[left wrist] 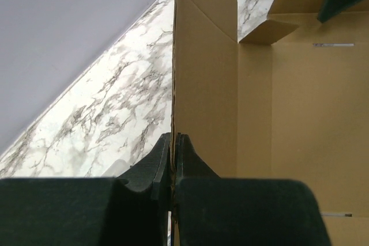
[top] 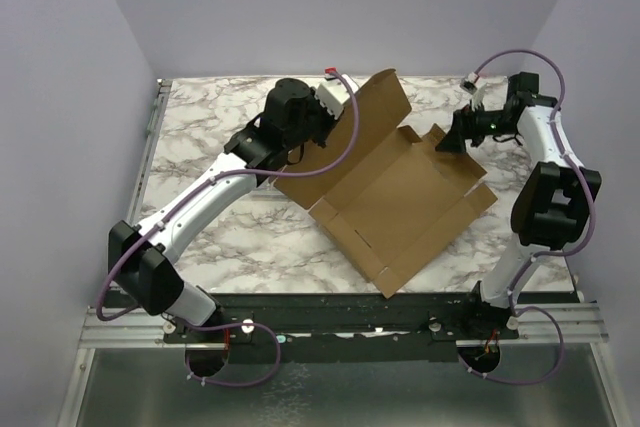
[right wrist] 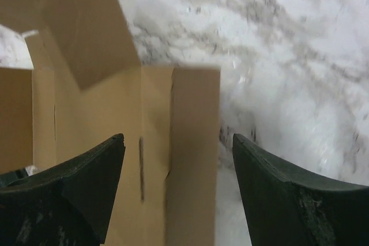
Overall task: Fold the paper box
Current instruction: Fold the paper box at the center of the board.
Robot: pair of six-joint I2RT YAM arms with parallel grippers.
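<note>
The paper box [top: 405,202] is a brown die-cut cardboard sheet lying partly folded on the marble table [top: 220,237]. Its far-left panel [top: 365,122] is lifted upright. My left gripper [top: 335,112] is shut on that panel's edge, and the left wrist view shows the cardboard [left wrist: 202,73] pinched between the fingertips [left wrist: 173,137]. My right gripper [top: 448,139] hovers at the box's far-right corner. It stands open in the right wrist view [right wrist: 179,139], with a narrow side flap [right wrist: 193,159] below the gap and nothing held.
Lilac walls close in the table at the back and both sides. A black rail [top: 340,332] with the arm bases runs along the near edge. Bare marble [right wrist: 288,56] lies right of the box's side flap.
</note>
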